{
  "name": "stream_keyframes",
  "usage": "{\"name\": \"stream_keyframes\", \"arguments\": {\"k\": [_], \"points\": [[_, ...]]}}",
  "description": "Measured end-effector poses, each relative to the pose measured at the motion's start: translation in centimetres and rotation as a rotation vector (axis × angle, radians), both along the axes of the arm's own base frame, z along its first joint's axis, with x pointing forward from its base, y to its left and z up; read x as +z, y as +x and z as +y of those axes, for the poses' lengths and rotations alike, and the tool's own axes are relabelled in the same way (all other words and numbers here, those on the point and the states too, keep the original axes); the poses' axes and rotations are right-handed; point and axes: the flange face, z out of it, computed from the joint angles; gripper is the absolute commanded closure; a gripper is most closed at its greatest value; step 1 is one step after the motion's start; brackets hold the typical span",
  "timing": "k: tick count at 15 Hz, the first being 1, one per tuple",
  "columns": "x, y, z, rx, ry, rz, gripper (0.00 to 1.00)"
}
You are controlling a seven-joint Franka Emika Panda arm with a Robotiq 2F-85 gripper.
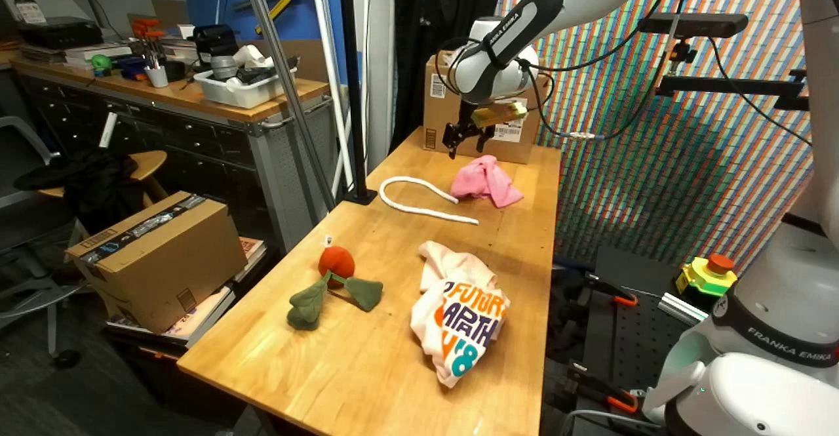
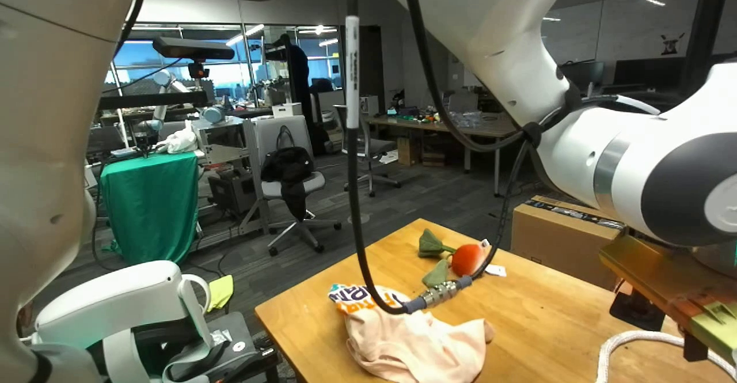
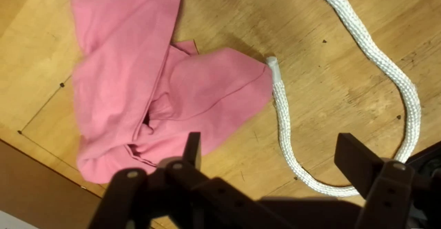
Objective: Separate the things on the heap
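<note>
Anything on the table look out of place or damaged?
No damage stands out. Two pairs look oddly close for a separating job: one end of the white cord lies right at the pink cloth, possibly touching, and the dark green soft piece appears to touch the red ball.

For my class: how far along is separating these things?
Looks done: the printed bag lies apart. In hand: nothing; the gripper is open. Left, probably: the white cord, whose end lies right by the pink cloth. The red ball and green piece lie together; whether joined is unclear.
</note>
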Motion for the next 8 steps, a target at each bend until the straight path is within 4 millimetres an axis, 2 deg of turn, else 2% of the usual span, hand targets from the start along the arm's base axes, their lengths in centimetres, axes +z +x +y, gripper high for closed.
{"name": "stream_keyframes", "arguments": {"k": [8], "points": [[-2.1,-2.1,-3.6,-0.146,0.084,-0.014,0.00]]}}
